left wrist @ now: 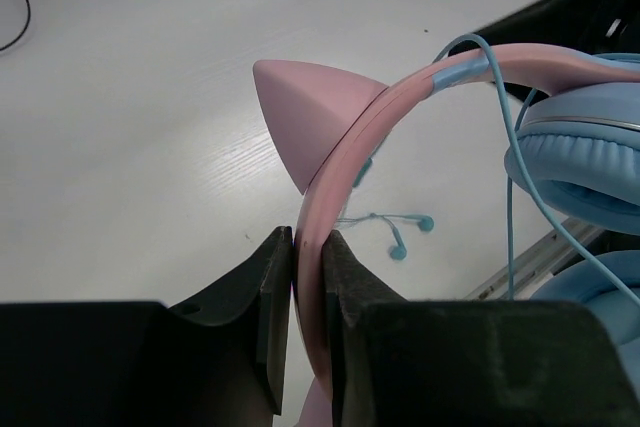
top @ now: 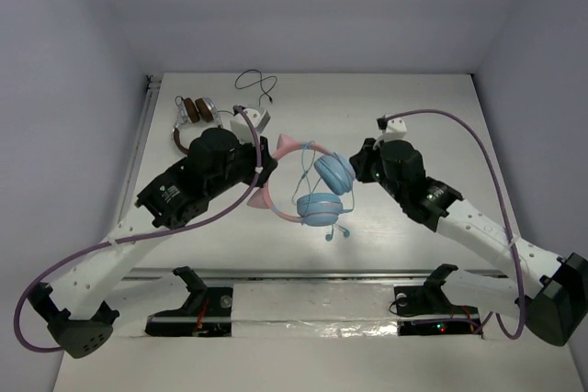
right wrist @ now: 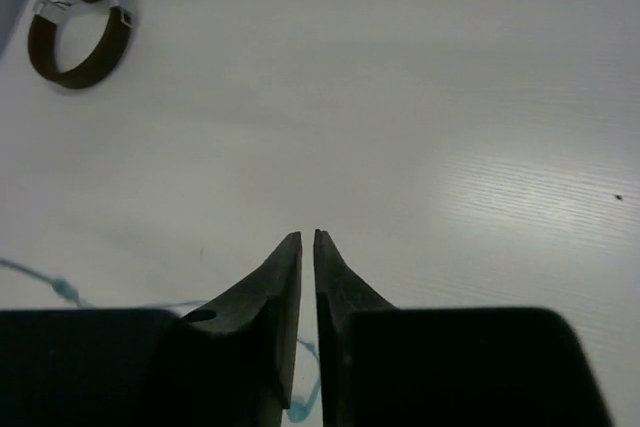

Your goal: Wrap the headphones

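Left gripper (left wrist: 308, 242) jaws clamp the headphones (top: 331, 172); right gripper (right wrist: 308, 237), three o'clock (jaws near-shut, hold unclear), should wind cable (left wrist: 510, 197) next.

The headphones (left wrist: 570, 162) run off the right edge.

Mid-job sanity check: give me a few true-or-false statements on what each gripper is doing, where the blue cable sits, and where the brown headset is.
1. The left gripper is clamped on the pink headband. True.
2. The right gripper has its jaws wide open. False: they are all but closed, with only a thin slit between them.
3. The brown headphones lie at the far left of the table, apart from the pink pair. True.
4. The blue cable is wound tightly around the headband. False: it drapes loosely over the band and hangs down past the ear cups.
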`<control>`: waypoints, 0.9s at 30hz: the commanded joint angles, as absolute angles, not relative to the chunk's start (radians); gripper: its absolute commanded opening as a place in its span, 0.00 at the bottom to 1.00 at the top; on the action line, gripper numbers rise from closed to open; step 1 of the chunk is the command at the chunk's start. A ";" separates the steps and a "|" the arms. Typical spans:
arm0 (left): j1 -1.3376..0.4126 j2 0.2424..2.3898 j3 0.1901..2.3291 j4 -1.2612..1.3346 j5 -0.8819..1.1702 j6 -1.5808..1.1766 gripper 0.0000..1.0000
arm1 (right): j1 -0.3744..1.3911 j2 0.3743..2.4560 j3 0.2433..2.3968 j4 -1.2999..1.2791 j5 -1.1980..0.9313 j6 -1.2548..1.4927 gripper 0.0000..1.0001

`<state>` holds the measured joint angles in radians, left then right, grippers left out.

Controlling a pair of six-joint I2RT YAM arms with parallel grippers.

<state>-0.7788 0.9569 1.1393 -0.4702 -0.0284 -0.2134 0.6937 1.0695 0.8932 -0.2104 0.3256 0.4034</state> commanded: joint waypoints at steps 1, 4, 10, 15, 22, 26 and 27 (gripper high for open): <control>-0.782 0.972 1.268 -0.434 -0.069 -0.229 0.00 | 0.692 1.043 0.781 0.145 0.195 0.483 0.19; -0.782 1.008 1.336 -0.452 -0.071 -0.224 0.00 | 0.692 1.019 0.674 0.293 0.164 0.473 0.46; -0.782 1.075 1.437 -0.477 -0.080 -0.222 0.00 | 0.692 0.962 0.477 0.488 0.043 0.466 0.56; -0.782 1.100 1.448 -0.459 -0.074 -0.229 0.00 | 0.692 1.034 0.407 0.532 -0.014 0.524 0.65; -0.782 1.109 1.463 -0.463 -0.071 -0.229 0.00 | 0.692 1.190 0.403 0.568 -0.009 0.552 0.69; -0.782 1.104 1.468 -0.465 -0.081 -0.226 0.00 | 0.692 1.290 0.422 0.566 -0.008 0.619 0.67; -0.782 1.103 1.468 -0.468 -0.081 -0.225 0.00 | 0.692 1.299 0.417 0.569 0.024 0.635 0.67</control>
